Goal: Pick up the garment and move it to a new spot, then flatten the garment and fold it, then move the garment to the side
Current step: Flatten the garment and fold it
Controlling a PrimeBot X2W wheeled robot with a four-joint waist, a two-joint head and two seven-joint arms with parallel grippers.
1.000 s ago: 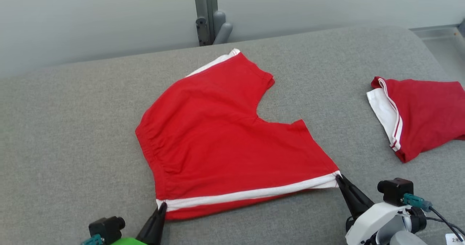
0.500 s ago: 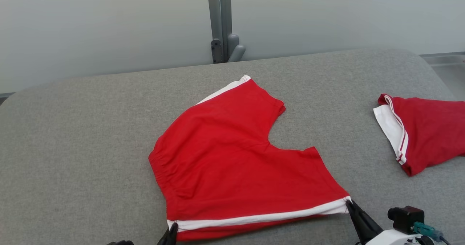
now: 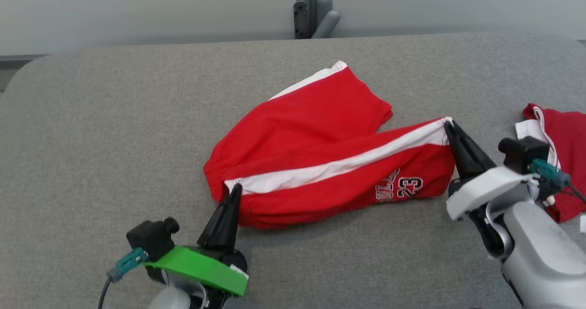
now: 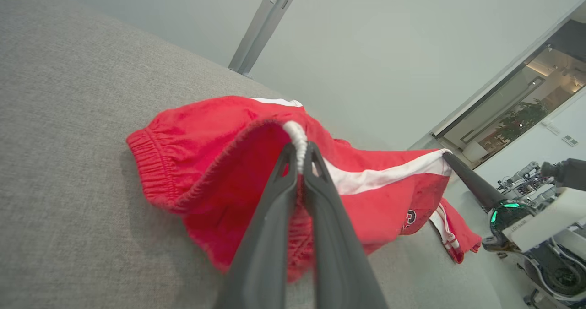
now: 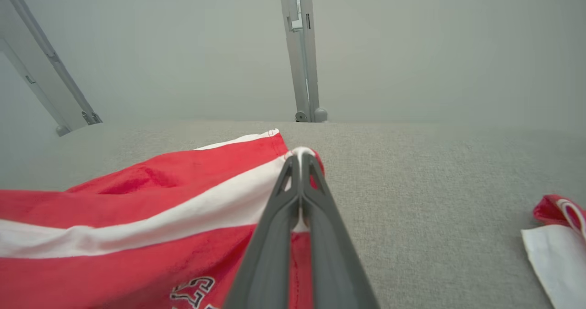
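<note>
The bench (image 3: 91, 116) carries the garment (image 3: 320, 130), a pair of red shorts, at its centre, with one leg lying flat toward the far side and the other leg raised and turned over it. A second red garment (image 3: 563, 139) lies well apart at the right edge. Judged from this layout, relocation and flattening are complete and the fold is in progress: the lifted half has not yet been laid down. Remaining steps are to lower and release that half, complete any further fold, and move the garment to the side. The left tool (image 3: 234, 189) is closed on the waistband corner at the near left. The right tool (image 3: 447, 125) is closed on the hem corner at the right. The white side stripe (image 3: 339, 165) runs taut between the two grip points. The number print (image 3: 409, 185) faces up on the turned leg. The head view gives the full outline and the flat far leg. The left wrist view adds the gathered waistband (image 4: 151, 162) over the bench with a hollow beneath the lifted layer. The right wrist view confirms that the pinch takes in only the stripe end at the hem.
</note>
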